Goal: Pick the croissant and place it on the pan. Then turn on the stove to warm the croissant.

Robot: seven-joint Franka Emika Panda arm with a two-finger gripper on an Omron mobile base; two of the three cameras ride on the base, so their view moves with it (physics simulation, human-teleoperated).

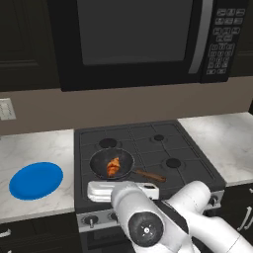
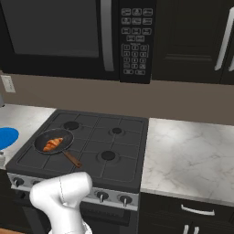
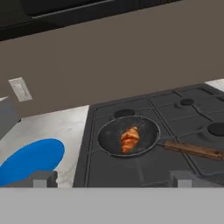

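Croissant (image 3: 130, 139) sits in the pan (image 3: 109, 135) on the stove (image 3: 175, 118), tool (image 3: 113, 179) spread wide and empty, free for the knobs.

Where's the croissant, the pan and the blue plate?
croissant (image 3: 129, 139), hand view, middle of the pastry.
pan (image 3: 108, 139), hand view, bare dark floor left of the croissant.
blue plate (image 1: 36, 181), left base view, centre of the plate.
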